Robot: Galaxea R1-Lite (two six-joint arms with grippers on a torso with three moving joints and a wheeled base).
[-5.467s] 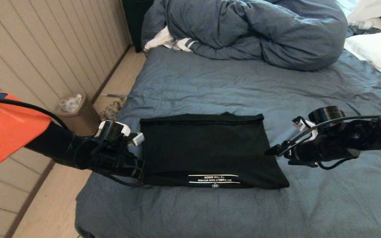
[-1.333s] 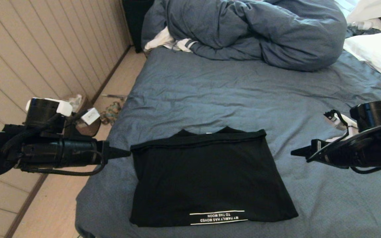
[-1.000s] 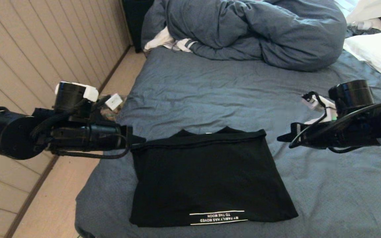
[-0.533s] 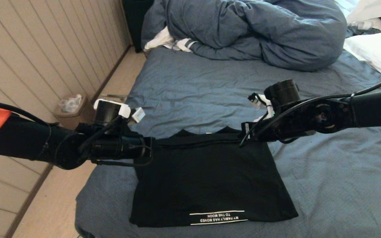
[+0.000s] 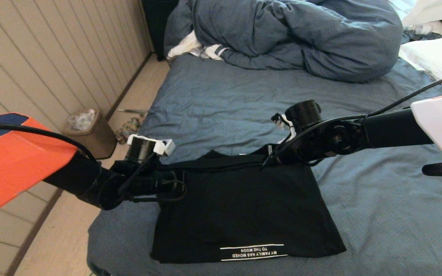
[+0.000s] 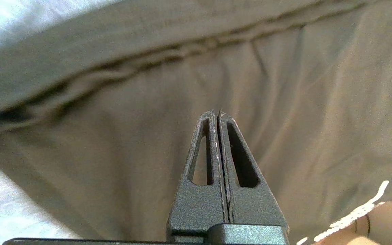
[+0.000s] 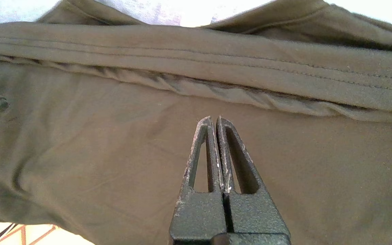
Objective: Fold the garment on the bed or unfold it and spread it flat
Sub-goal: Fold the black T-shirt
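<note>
The garment [image 5: 244, 207] is a black T-shirt lying folded into a rough rectangle on the bed [image 5: 244, 103], near its front edge. Its white text between two lines [image 5: 253, 252] is at the near side. My left gripper [image 5: 185, 180] is shut and empty over the shirt's far-left corner. My right gripper [image 5: 262, 165] is shut and empty over the far hem, right of the collar. In the left wrist view the closed tips [image 6: 216, 114] point across the fabric [image 6: 301, 95] below a hem fold. The right wrist view has its tips [image 7: 213, 119] just short of the hem band [image 7: 189, 58].
A bunched blue-grey duvet [image 5: 290, 34] fills the head of the bed, with a white-and-striped cloth [image 5: 194, 48] at its left. A white pillow [image 5: 439, 57] lies far right. Beside the bed's left edge are the floor, a bin [image 5: 90, 132] and a panelled wall.
Both arms have swung inward from the shirt's sides and now reach over its far edge. Both grippers stay shut. The shirt has not moved in the last second.
</note>
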